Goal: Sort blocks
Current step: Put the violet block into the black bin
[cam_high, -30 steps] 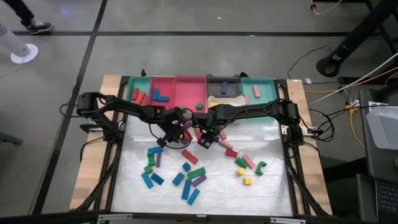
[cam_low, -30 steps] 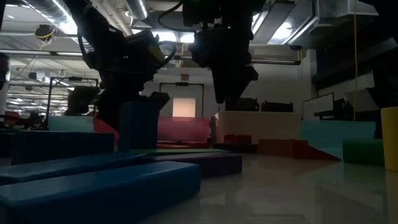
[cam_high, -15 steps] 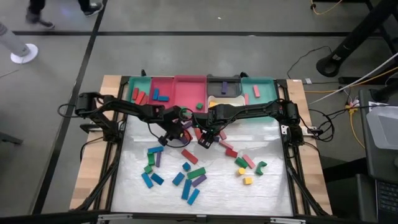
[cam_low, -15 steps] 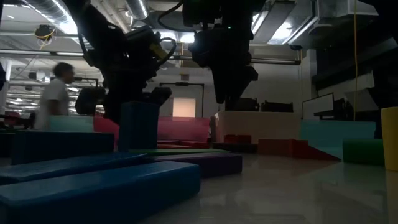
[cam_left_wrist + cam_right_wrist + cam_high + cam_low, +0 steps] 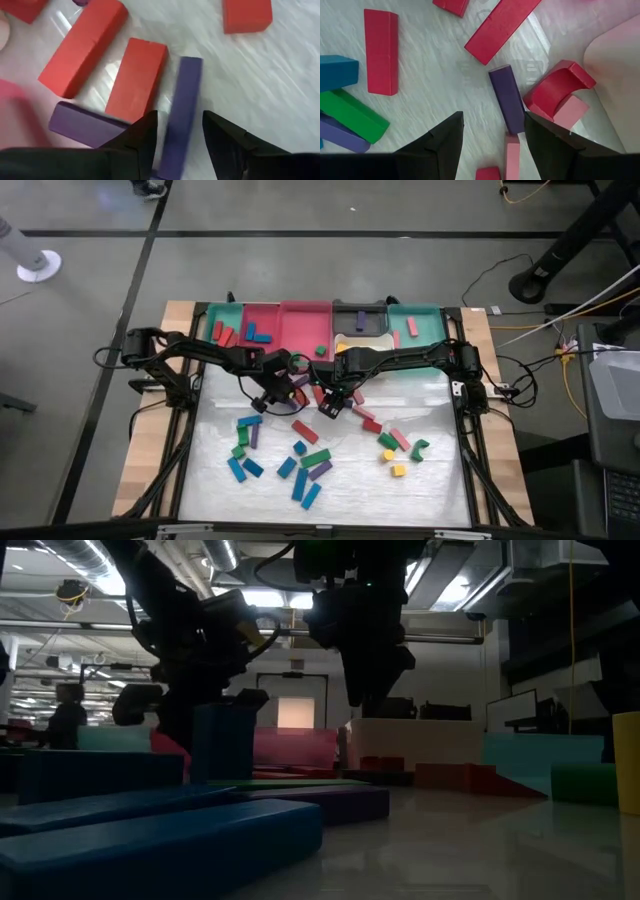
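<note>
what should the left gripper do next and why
Probably come straight down and close. In the left wrist view the left gripper is open, its fingers either side of a purple bar that runs between them. A red bar lies right beside the purple one, so one finger may nudge it.

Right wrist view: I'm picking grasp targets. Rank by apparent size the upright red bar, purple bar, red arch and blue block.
1. Red bar
2. Purple bar and red arch: too alike to rank
Blue block: cut by the frame edge, so unranked.
</note>
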